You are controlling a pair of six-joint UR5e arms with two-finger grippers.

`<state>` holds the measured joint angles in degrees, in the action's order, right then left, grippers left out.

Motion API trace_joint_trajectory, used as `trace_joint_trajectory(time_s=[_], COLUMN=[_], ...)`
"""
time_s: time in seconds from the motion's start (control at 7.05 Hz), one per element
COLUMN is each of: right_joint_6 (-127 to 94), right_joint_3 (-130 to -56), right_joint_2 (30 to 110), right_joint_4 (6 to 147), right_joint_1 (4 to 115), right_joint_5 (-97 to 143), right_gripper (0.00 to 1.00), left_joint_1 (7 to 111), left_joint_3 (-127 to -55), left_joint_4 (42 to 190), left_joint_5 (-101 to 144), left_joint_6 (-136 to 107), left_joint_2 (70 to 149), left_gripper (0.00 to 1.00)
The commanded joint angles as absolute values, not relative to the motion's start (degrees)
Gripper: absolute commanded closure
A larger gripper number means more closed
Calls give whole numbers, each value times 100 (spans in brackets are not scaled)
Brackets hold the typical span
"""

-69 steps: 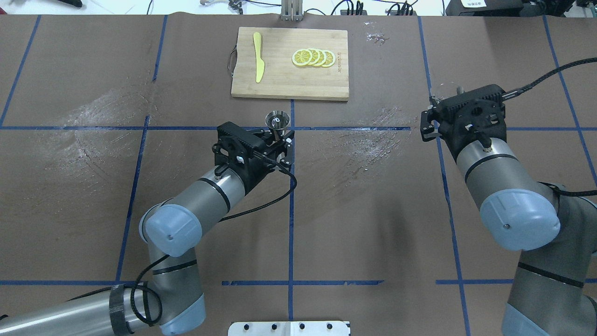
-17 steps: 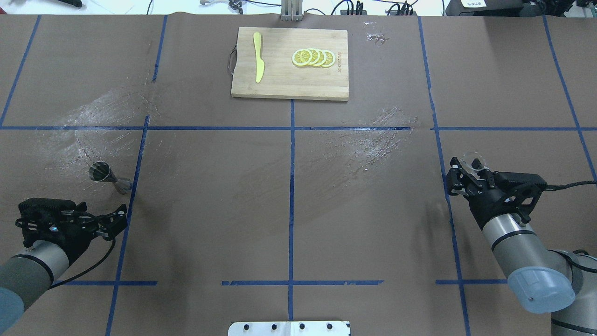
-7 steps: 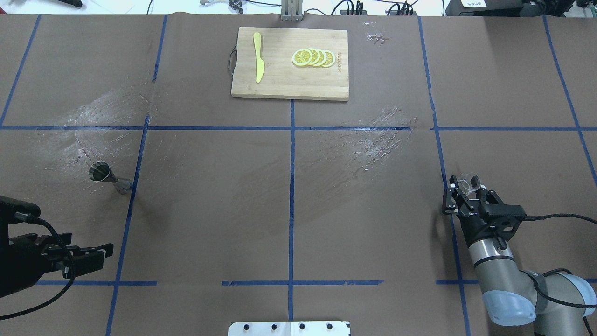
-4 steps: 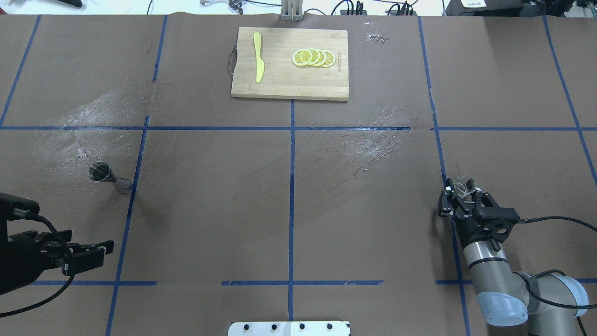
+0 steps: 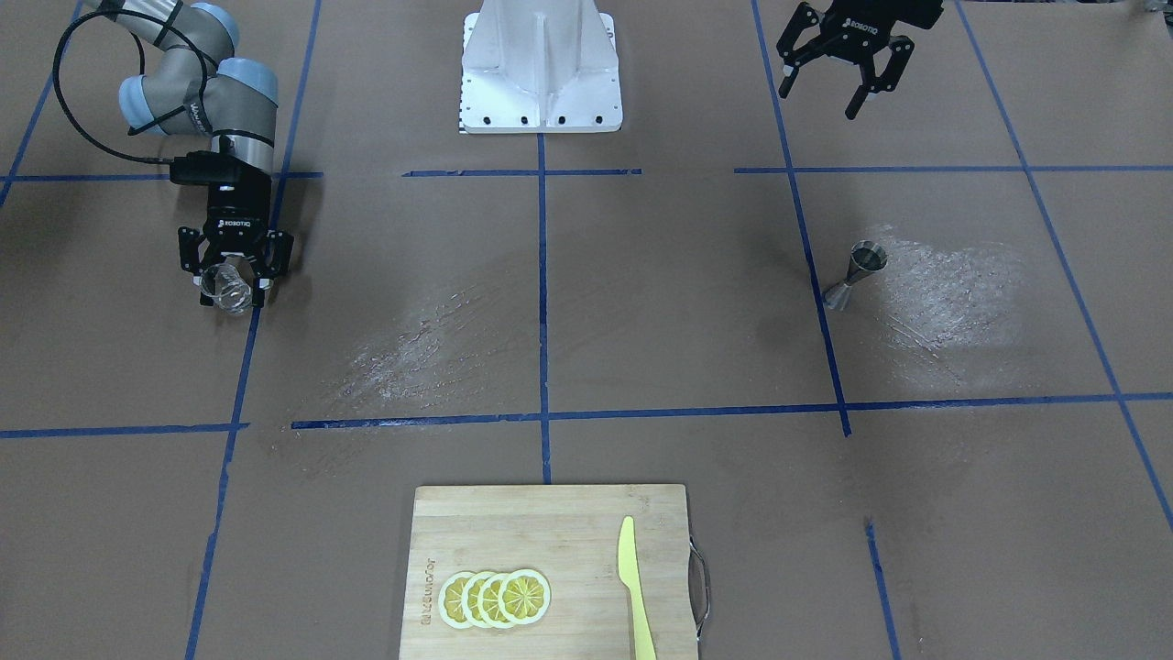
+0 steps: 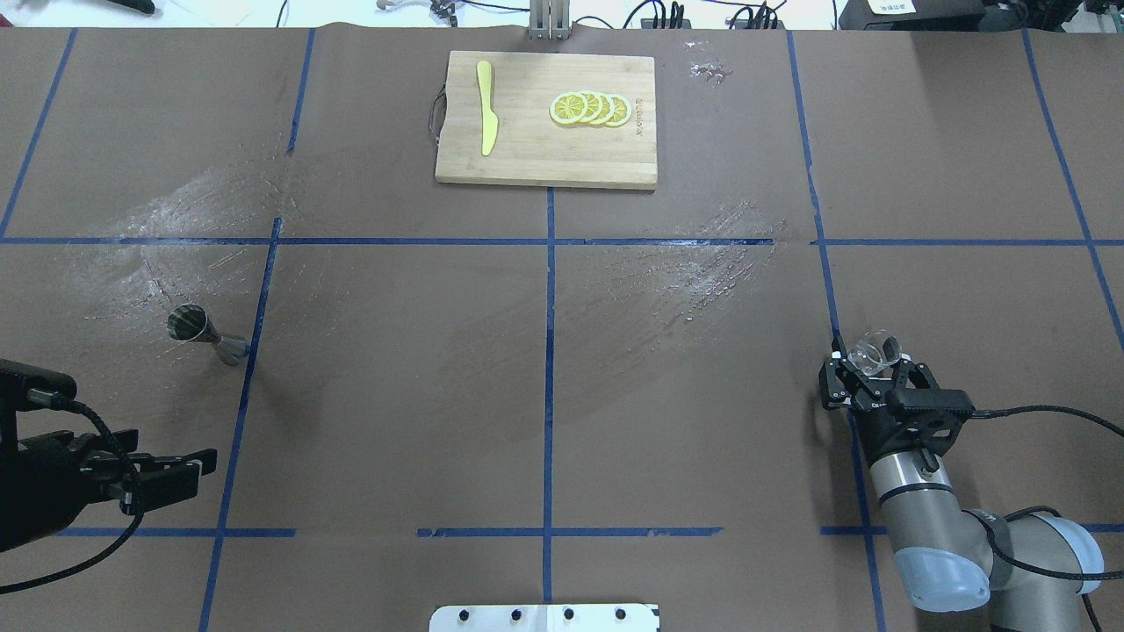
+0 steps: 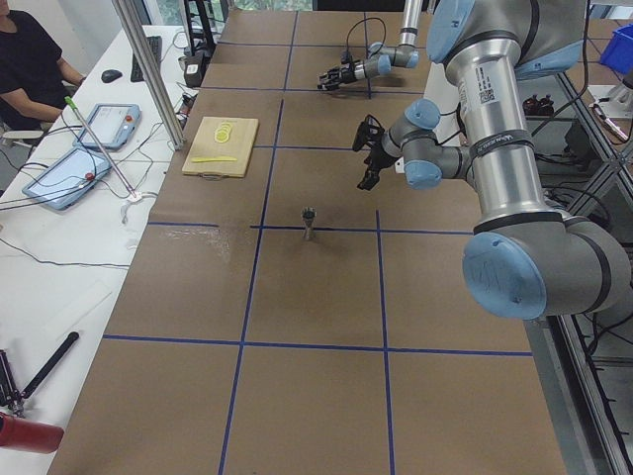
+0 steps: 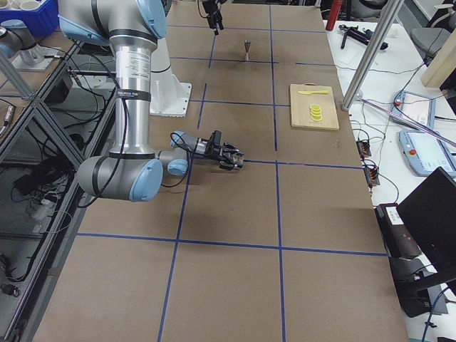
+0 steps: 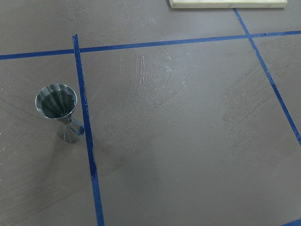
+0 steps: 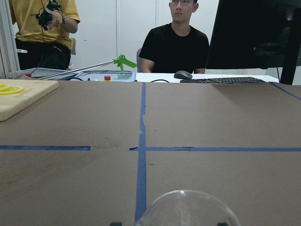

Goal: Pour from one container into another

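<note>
**Right gripper** point(image 6: 872, 362): fingers opening around the tumbler point(image 6: 875, 350), a small clear glass. The tumbler is at 4 o'clock of the worktop point(image 6: 395, 369) in the overhead view, over a blue tape line point(image 6: 841, 290). Contact between its base and the surface cannot be told. The right wrist view shows only its curved rim, at 6 o'clock in the frame.

**Left gripper** point(image 5: 818, 99): fingers spread wide with nothing between them. It is held above the worktop at 8 o'clock in the overhead view.

**Jigger** point(image 6: 200, 331): grey steel, two cones joined at a narrow waist. It stands upright at 9 o'clock on the worktop, its foot just beside a blue tape line. It is at 12 o'clock from the left gripper, apart from it, and well apart from the tumbler.

**Cutting board** point(image 6: 527, 154): wooden, at 12 o'clock by the far edge.
- Yellow knife point(image 6: 486, 107) lies toward the board's 9 o'clock end.
- Lemon slices point(image 6: 590, 108) lie in an overlapping row toward its 3 o'clock end.

**Worktop**: brown cover with a blue tape grid. Whitish smears point(image 6: 702, 263) lie at centre right and at 10 o'clock.

**Beyond the worktop, right wrist view**: a seated person in a black shirt point(image 10: 175, 44), a standing person in a yellow shirt point(image 10: 40, 19), and a keyboard point(image 10: 221, 80).
</note>
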<state>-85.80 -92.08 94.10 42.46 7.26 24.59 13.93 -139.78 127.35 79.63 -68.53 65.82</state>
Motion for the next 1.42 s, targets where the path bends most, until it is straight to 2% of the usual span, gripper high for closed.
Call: trace_joint_trajectory(time_s=[0.0, 0.57, 0.99, 1.28], right_joint_6=[-8569, -8490, -8464, -8473], right_joint_3=[-9229, -9438, -10149, -10614], right_joint_2=[9413, 9571, 10255, 10457], right_joint_4=[4245, 4254, 4245, 4254], right_joint_1=[729, 730, 511, 300], right_joint_5=[2443, 2505, 2697, 3056], right_gripper=[0, 0, 0, 0], left_joint_1=[1397, 1537, 1564, 2079], left_joint_3=[-13966, -13992, -14010, -14054], left_joint_4=[12735, 12709, 12647, 12604], left_joint_5=[7954, 8207, 8253, 8821], left_joint_6=[-6855, -6847, -6838, -6374], left_joint_2=[6609, 6740, 6785, 6846], left_gripper=[0, 0, 0, 0])
